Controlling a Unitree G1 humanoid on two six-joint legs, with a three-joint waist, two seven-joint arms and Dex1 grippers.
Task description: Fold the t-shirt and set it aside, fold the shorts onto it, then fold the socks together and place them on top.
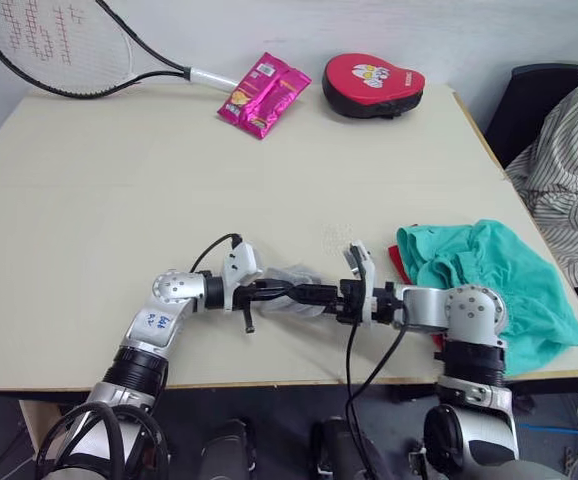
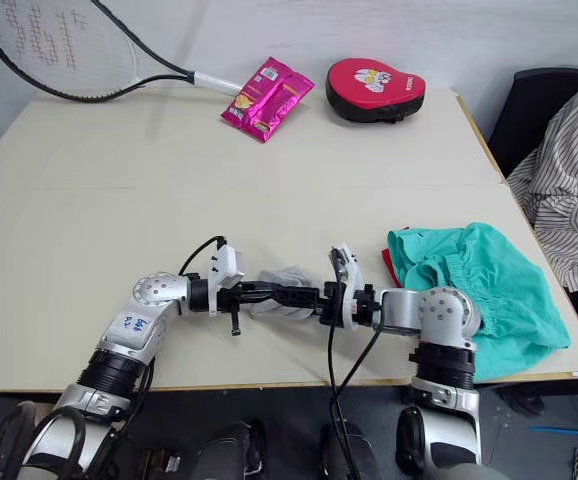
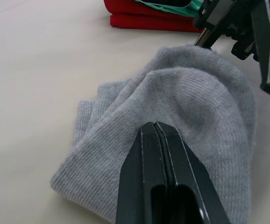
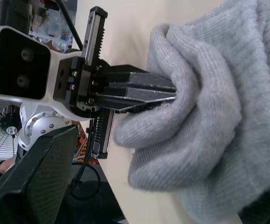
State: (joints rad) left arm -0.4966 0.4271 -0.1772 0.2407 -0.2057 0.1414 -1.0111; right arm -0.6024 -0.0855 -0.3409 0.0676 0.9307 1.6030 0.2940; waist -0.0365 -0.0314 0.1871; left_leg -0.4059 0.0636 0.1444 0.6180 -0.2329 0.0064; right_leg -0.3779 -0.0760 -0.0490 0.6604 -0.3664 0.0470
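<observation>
On a beige table (image 1: 119, 220), teal shorts (image 1: 489, 275) lie bunched at the robot's right over the folded red t-shirt (image 3: 144, 14), whose edge peeks out beneath. Near the front edge, between both arms, the grey socks (image 4: 209, 107) sit pinched by the left gripper (image 3: 157, 133), fingers pressed together; the right gripper (image 1: 321, 296) meets them, its grip impossible to judge.

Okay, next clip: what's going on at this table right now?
The robot is working on the small light grey socks near the table's front edge. Its left gripper is shut on the sock fabric, and the right gripper meets the bundle from the other side. The teal-green fabric shorts already lie on the folded bright red t-shirt to the robot's right; the socks are not yet on top.
</observation>
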